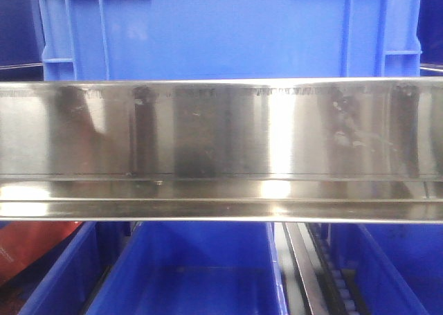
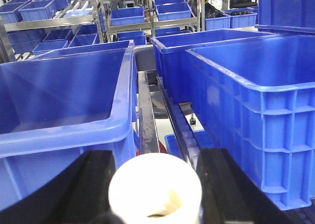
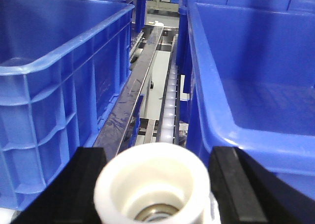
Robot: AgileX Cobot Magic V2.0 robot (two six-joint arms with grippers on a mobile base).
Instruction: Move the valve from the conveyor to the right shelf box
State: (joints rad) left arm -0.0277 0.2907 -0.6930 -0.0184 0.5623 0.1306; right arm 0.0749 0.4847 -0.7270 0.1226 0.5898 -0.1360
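In the left wrist view a white valve (image 2: 155,189) fills the gap between the black fingers (image 2: 88,184) of my left gripper (image 2: 156,156), which is shut on it. Its smooth white side faces the camera. It hangs over the gap between a blue box (image 2: 59,101) on the left and another blue box (image 2: 256,91) on the right. My right gripper (image 3: 158,152) is shut on a second white valve (image 3: 155,184) with a metal core showing inside. That valve hangs between a blue box (image 3: 54,61) at left and a blue shelf box (image 3: 256,76) at right. The conveyor is out of view.
The front view is filled by a steel shelf rail (image 1: 221,149), with a blue box (image 1: 228,28) above it and blue bins (image 1: 194,273) below. A metal rail (image 3: 135,101) and white roller track (image 3: 170,103) run between the boxes. More shelves of blue bins (image 2: 128,15) stand behind.
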